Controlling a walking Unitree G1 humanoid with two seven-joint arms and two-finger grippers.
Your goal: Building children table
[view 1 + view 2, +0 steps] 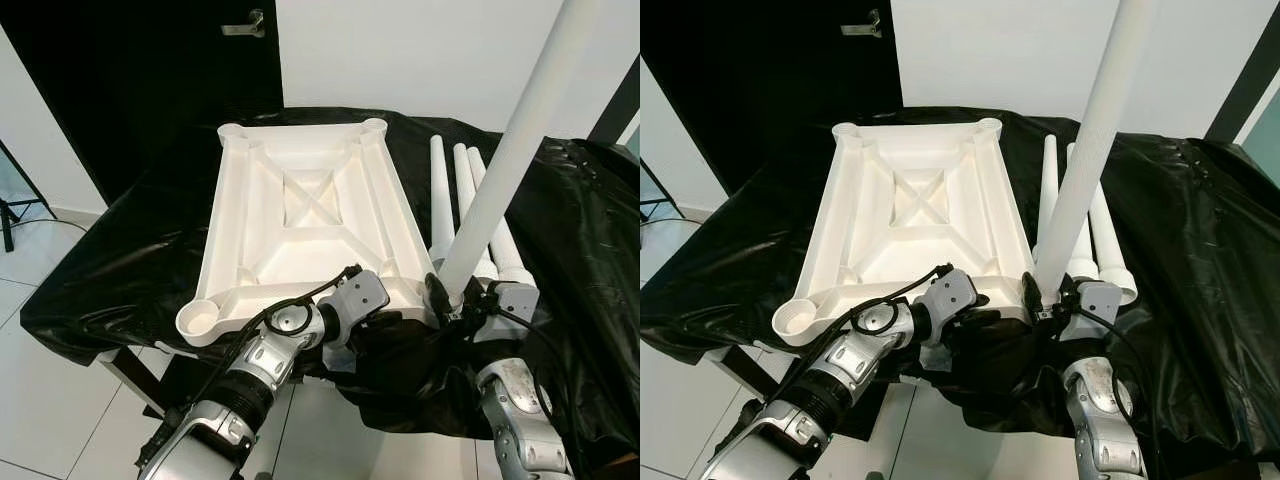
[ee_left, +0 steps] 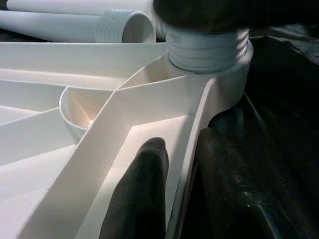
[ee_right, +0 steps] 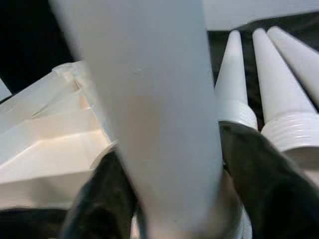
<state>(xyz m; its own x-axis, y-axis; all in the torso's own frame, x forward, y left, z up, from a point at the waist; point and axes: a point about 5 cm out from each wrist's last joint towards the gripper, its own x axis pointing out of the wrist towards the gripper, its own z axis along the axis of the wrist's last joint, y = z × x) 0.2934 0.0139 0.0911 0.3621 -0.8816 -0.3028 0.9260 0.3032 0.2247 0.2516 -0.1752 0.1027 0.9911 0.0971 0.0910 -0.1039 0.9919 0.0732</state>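
Nearest the camera, the two silver arms are reaching forward over the near edge of the surface (image 1: 90,290), which is lying under a crinkled black plastic sheet (image 1: 590,230).

The left pincer (image 2: 172,196) is gripping the near rim of the white tabletop (image 1: 300,215), which is resting upside down on the sheet with its ribbed underside facing up. In the left wrist view one black finger (image 2: 142,194) is sitting inside the rim wall while the other is pressing on the outside, so the pincer is clenched on the tabletop edge close to the near right corner.

The right pincer (image 3: 167,194) is grasping the upright leg (image 1: 510,150), a white tube, close to its lower end, with a black finger on either side of it. The leg is standing in the tabletop's near right corner socket (image 2: 227,74), leaning slightly, and its threaded end is showing just above the socket rim in the left wrist view.

Just beyond the right pincer, three more legs (image 1: 470,215) are lying side by side on the sheet, right beside the tabletop's right edge, with their threaded ends pointing toward the robot.

The near left corner socket (image 1: 200,320) is sitting open. Farther back, the two far corner sockets are also showing open.

Behind the surface, a dark door (image 1: 130,80) with a metal handle (image 1: 245,25) is standing on the left and a white wall (image 1: 420,55) is filling the right.
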